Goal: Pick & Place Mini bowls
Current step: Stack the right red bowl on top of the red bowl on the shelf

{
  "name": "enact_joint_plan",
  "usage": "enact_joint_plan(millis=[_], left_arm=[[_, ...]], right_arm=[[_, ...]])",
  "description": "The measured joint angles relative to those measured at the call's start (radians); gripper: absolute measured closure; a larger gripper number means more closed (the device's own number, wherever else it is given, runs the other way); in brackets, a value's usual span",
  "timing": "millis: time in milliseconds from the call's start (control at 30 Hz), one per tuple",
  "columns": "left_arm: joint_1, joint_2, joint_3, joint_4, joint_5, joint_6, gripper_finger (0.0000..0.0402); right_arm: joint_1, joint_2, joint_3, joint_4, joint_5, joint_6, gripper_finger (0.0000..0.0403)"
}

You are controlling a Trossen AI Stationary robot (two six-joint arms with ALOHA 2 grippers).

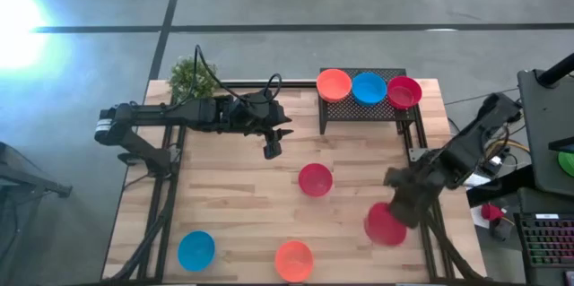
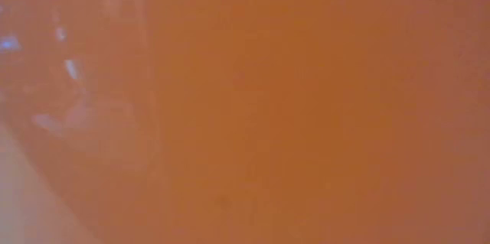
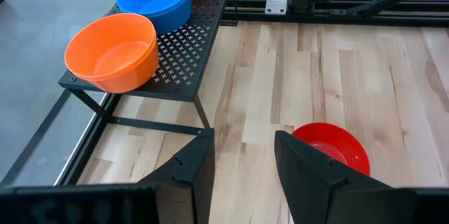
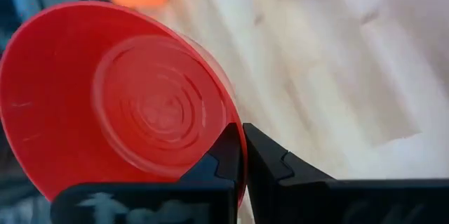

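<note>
No legible brand, label or writing was seen on any item. Left to right on the wooden table [image 1: 233,196]: a blue bowl [image 1: 195,250] lay near the front left corner and an orange bowl [image 1: 293,260] at the front edge. The left gripper [image 1: 271,149] hung over the middle, fingers parted and empty. A red bowl [image 1: 315,179] sat mid-table. On the black mesh rack [image 1: 359,111] stood orange [image 1: 334,84], blue [image 1: 369,88] and red [image 1: 404,92] bowls. The right gripper [image 4: 242,155] pinched the rim of a tilted red bowl [image 4: 119,104] over the front right. Bowls were plain, round, shallow plastic. The low view showed only orange.
</note>
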Motion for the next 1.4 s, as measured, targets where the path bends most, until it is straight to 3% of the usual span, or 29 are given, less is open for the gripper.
enact_joint_plan(millis=[300, 700, 900, 1067, 1400], left_arm=[[0.000, 0.000, 0.000, 0.000, 0.000, 0.023, 0.0259], [0.000, 0.000, 0.000, 0.000, 0.000, 0.023, 0.0259], [0.000, 0.000, 0.000, 0.000, 0.000, 0.021, 0.0259], [0.000, 0.000, 0.000, 0.000, 0.000, 0.019, 0.0259], [0.000, 0.000, 0.001, 0.000, 0.000, 0.016, 0.0259]], right_arm=[[-0.146, -0.009, 0.205, -0.278, 0.149, -0.011, 0.0395], [-0.394, -0.012, 0.354, -0.467, 0.377, 0.012, 0.0395], [-0.581, -0.013, 0.429, -0.591, 0.501, 0.030, 0.0394], [-0.748, -0.028, 0.460, -0.587, 0.578, -0.083, 0.0394], [-1.111, -0.039, 0.472, -0.587, 0.586, -0.288, 0.0394]])
